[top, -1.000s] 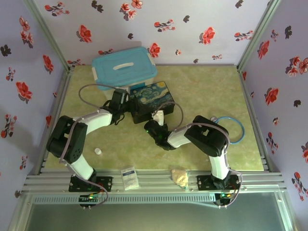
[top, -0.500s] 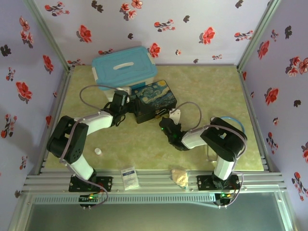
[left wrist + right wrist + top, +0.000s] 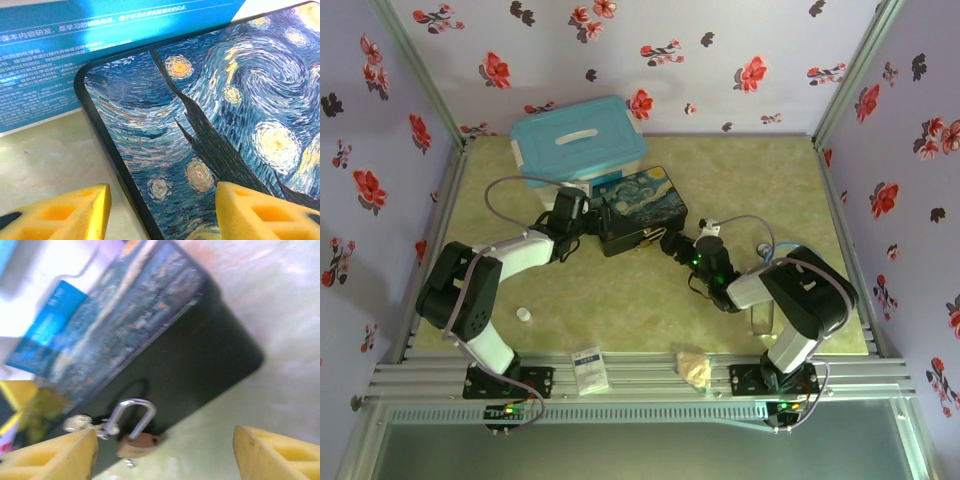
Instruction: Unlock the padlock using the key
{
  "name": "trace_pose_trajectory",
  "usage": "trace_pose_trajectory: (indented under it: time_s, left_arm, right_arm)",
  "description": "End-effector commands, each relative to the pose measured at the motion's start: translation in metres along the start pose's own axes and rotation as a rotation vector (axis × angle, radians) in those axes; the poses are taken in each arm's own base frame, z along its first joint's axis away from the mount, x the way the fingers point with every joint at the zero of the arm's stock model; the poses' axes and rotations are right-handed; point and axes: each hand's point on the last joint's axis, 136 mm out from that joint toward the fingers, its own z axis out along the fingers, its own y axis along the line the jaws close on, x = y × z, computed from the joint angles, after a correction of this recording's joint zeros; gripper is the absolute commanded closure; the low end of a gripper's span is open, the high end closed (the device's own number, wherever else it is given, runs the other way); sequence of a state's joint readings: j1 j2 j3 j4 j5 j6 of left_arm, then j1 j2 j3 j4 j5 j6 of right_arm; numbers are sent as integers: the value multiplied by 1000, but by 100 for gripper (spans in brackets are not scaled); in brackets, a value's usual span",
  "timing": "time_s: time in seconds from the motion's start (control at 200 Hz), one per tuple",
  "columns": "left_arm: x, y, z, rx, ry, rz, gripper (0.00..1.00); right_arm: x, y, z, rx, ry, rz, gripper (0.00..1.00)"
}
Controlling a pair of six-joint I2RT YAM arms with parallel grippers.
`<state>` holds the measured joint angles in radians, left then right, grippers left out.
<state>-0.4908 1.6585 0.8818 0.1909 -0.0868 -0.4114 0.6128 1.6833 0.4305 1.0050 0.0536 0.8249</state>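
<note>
Looking at this, we'd say the job is nearly done: the padlock hangs on the clasp at the front of the starry painted box, shackle apparently open. Our right gripper sits just in front of it, fingers wide apart and empty. Our left gripper straddles the box's edge, fingers also spread. We can't make out the key, but fetching, inserting and turning it are all done.
</note>
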Motion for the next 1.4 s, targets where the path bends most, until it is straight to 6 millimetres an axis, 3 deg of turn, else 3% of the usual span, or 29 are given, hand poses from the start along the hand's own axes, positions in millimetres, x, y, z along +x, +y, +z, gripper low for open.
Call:
trace_pose_trajectory:
  time_s: [0.0, 0.2, 0.47, 0.745, 0.99, 1.035, 1.12, 1.395]
  left_arm:
    - [91, 46, -4, -157, 321, 76, 43]
    - [92, 46, -4, -153, 325, 78, 42]
    - [92, 44, -4, -147, 324, 77, 42]
    - [93, 44, -3, -146, 325, 75, 42]
    - [95, 45, -2, -147, 328, 72, 42]
    - [95, 45, -2, -147, 327, 72, 42]
    - [96, 45, -2, -147, 327, 70, 42]
    - [94, 43, -2, -144, 327, 70, 42]
  right_arm:
    - [-10, 21, 10, -146, -12, 86, 27]
    - [-2, 9, 24, -194, 10, 149, 23]
    - [2, 24, 35, -274, 49, 125, 29]
    - [8, 36, 45, -325, 89, 122, 40]
    - [7, 42, 41, -344, 90, 107, 52]
    - [6, 41, 40, -336, 83, 105, 53]
    - [7, 36, 38, -317, 77, 105, 65]
    - [10, 29, 38, -293, 73, 105, 77]
